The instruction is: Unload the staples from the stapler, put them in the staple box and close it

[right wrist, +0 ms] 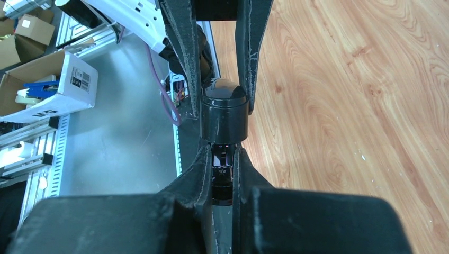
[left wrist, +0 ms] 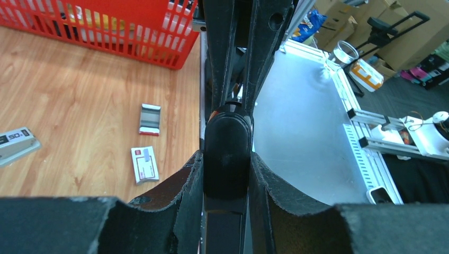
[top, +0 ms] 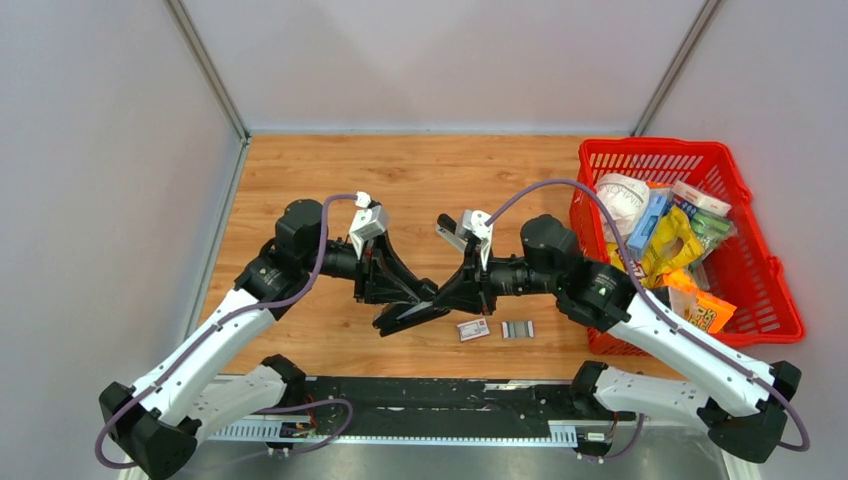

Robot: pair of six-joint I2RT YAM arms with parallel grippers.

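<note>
A black stapler [top: 410, 318] hangs high above the wooden table between my two arms. My left gripper [top: 418, 308] is shut on its thick body; in the left wrist view the stapler [left wrist: 227, 143] fills the gap between the left gripper [left wrist: 227, 159] pads. From the opposite side my right gripper [top: 441, 297] is shut on a narrow dark part of the stapler [right wrist: 224, 114], seen pinched in the right gripper [right wrist: 223, 177] in its wrist view. A ribbed silvery strip of staples [top: 517, 329] [left wrist: 150, 119] lies loose on the table to the right.
A small white-and-red printed box [top: 473, 330] [left wrist: 144, 164] lies beside the strip. A red basket [top: 690, 148] [left wrist: 106, 32] full of packets stands at the right edge. A grey object marked 50 [left wrist: 16, 143] lies on the wood. The metal base rail [top: 420, 395] runs along the front.
</note>
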